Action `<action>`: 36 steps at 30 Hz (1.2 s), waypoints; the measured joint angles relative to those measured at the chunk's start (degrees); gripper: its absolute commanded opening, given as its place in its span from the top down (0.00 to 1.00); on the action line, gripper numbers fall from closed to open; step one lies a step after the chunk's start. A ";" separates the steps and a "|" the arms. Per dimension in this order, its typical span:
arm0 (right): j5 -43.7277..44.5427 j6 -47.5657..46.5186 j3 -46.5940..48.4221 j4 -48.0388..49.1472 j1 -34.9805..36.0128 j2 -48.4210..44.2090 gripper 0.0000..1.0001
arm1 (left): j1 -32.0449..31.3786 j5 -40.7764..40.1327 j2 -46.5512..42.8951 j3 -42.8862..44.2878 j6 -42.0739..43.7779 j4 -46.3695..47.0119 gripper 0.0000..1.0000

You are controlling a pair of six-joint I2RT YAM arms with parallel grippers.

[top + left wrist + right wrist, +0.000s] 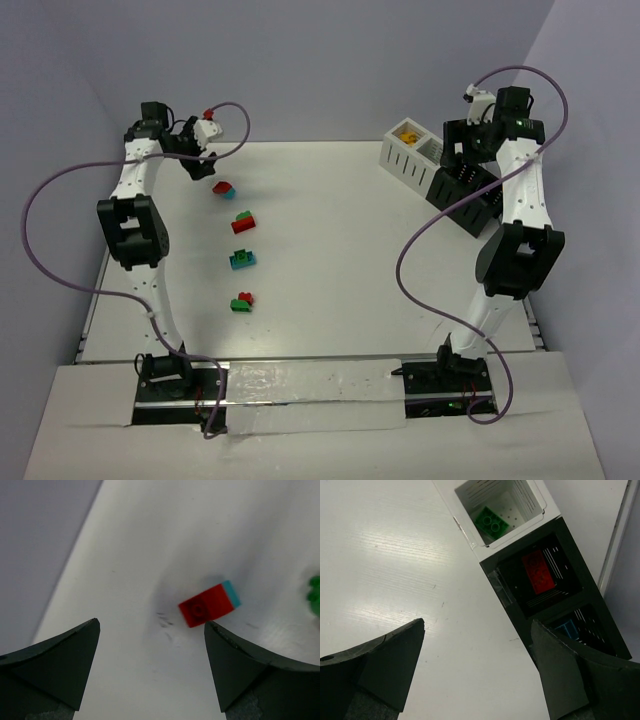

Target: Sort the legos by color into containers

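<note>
Four two-colour lego pairs lie in a column on the left of the table: red-teal (224,187), red-green (243,221), teal-green (243,258) and green-red (242,300). My left gripper (196,164) hovers open and empty just behind the red-teal pair, which lies ahead of the right finger in the left wrist view (209,605). My right gripper (461,152) is open and empty above the row of containers (452,180). Its wrist view shows a green brick (491,522) in a white bin (520,530), a red brick (538,572) in a black bin (506,597) and a blue brick (568,629) in another black bin (600,640).
The farthest white bin (391,150) holds a yellow brick (406,133). A green piece (315,596) shows at the right edge of the left wrist view. Purple cables loop beside both arms. The table's left edge runs close to the left gripper (151,624).
</note>
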 measured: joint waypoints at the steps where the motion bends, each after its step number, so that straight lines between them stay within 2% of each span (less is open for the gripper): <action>1: -0.16 0.08 0.00 0.04 0.08 0.00 0.06 | 0.33 0.84 2.27 3.96 4.22 -2.93 0.05; 3: -0.32 0.15 -0.10 0.04 0.15 0.00 0.06 | 0.33 1.85 4.39 6.92 10.68 -7.51 0.05; 9: -0.31 0.14 -1.36 0.01 0.18 -0.07 0.06 | -2.24 3.22 6.19 2.62 23.72 -16.56 0.06; 14: -0.23 0.15 -1.91 -0.07 0.18 -0.07 0.06 | -3.28 4.16 9.66 3.25 28.37 -19.32 0.06; 20: -0.05 0.13 -1.95 -0.07 0.28 -0.07 0.06 | -2.94 3.81 11.78 3.75 31.78 -19.68 0.13; 23: -0.05 0.13 -1.95 -0.07 0.37 -0.07 0.06 | -2.83 2.48 11.81 4.16 34.22 -20.55 0.19; 29: -0.08 0.13 -2.01 -0.07 0.44 -0.07 0.06 | -2.67 1.01 11.70 3.81 37.77 -22.39 0.40; 36: -0.76 0.15 -2.01 -0.07 0.61 -0.07 0.06 | -2.62 0.00 9.46 -0.29 39.59 -22.41 0.59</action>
